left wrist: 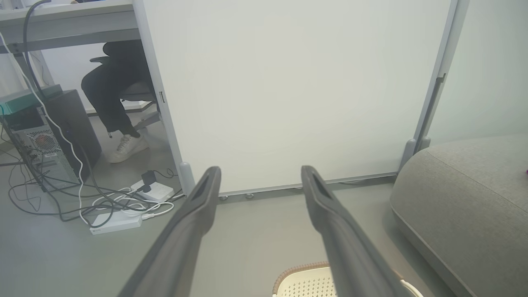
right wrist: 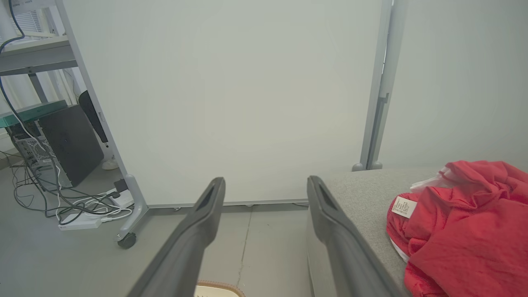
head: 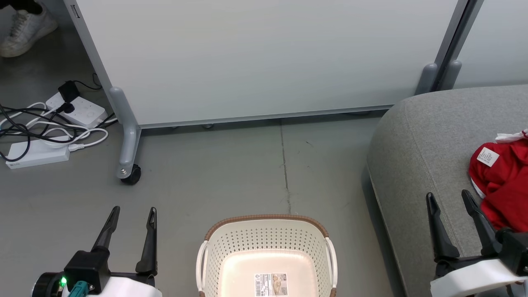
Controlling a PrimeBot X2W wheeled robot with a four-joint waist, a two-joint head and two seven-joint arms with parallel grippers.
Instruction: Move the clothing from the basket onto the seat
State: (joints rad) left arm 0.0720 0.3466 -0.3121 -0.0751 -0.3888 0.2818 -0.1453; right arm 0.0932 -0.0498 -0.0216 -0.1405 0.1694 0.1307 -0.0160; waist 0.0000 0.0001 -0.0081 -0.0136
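The cream-white basket [head: 267, 247] stands on the floor at the bottom centre of the head view, holding no garments; its label sticker [head: 270, 284] shows on the inner bottom. The red clothing [head: 505, 181] with a white tag lies on the grey seat [head: 416, 156] at the right; the same clothing [right wrist: 462, 231] lies right of the fingers in the right wrist view. My left gripper [head: 134, 211] hangs open over the floor left of the basket. My right gripper [head: 449, 196] is open above the seat's front edge, just left of the clothing, holding nothing.
A white partition panel [head: 264, 57] on a castor foot [head: 130, 175] stands behind the basket. Power strips and tangled cables [head: 49, 128] lie on the floor at far left. A person's shoe [head: 24, 29] shows at top left, and a computer tower [left wrist: 45, 140] stands beyond the panel.
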